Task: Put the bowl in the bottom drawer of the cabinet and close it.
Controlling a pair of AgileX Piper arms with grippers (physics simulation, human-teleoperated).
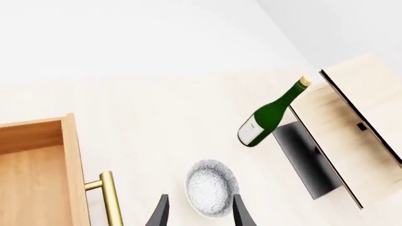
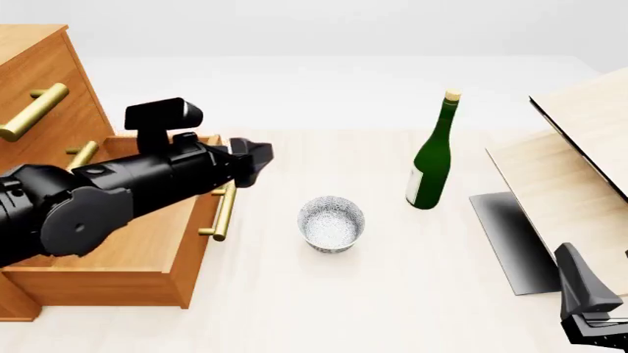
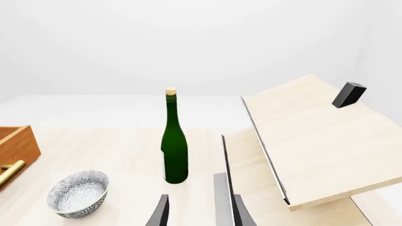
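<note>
The speckled white-grey bowl point(image 2: 332, 223) stands upright on the table, just right of the open bottom drawer point(image 2: 137, 246) of the orange-brown cabinet point(image 2: 44, 70). The drawer's brass handle point(image 2: 223, 210) faces the bowl. My left gripper point(image 2: 257, 159) hangs open above the drawer's front edge, up and left of the bowl, holding nothing. In the left wrist view the bowl point(image 1: 210, 188) lies just beyond the spread fingers point(image 1: 161, 214), with the drawer point(image 1: 37, 169) to one side. My right gripper point(image 2: 587, 293) sits low at the near right, open and empty; its wrist view shows the bowl point(image 3: 78, 193).
A green bottle point(image 2: 432, 158) with a cork stands upright right of the bowl. Pale wood panels point(image 2: 574, 158) with a dark board point(image 2: 510, 239) lean at the far right. The two upper drawers point(image 2: 34, 110) are shut.
</note>
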